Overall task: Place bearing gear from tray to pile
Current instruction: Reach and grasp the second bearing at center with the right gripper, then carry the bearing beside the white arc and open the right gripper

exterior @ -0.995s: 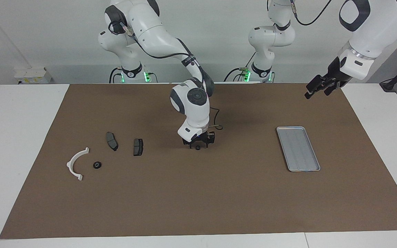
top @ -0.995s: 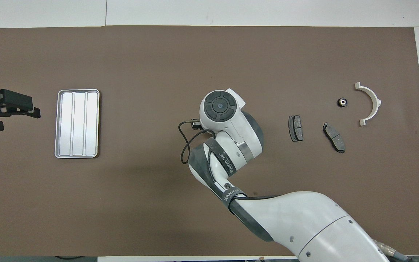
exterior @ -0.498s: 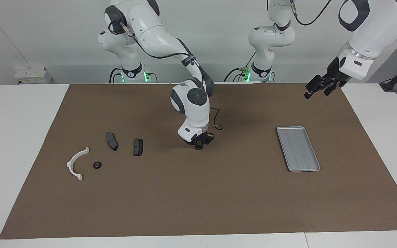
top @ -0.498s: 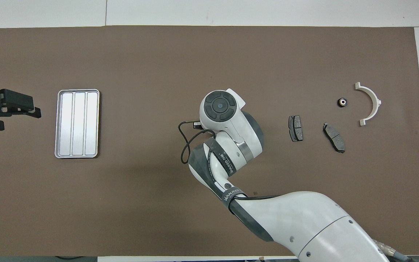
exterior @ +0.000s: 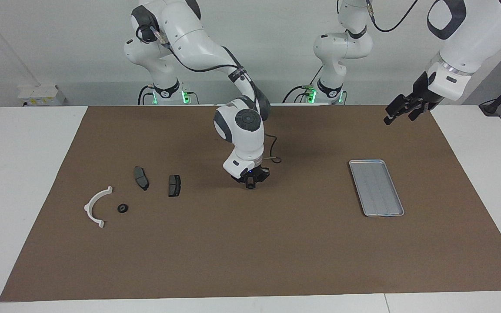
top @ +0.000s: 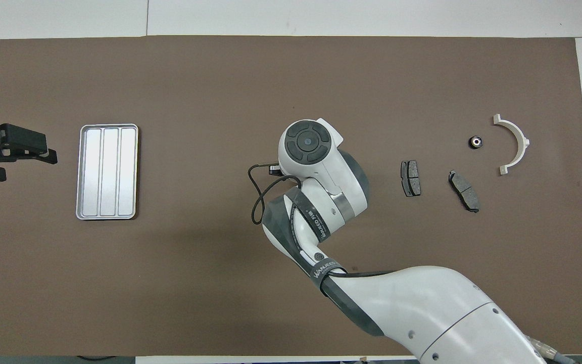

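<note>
Fingers of right gripper (exterior: 250,184) pinching small bearing gear (exterior: 249,186) above mat, wrist vertical, left gripper (exterior: 400,112) spread, raised, waiting.

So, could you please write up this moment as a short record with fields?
right gripper: shut on a small black round part, low over the middle of the brown mat
left gripper: open, waiting in the air at its own end
flat silver-grey ribbed metal tray: nothing in it
pile: white semicircular plastic bracket, small black bearing gear beside it, two dark grey brake pads
</note>
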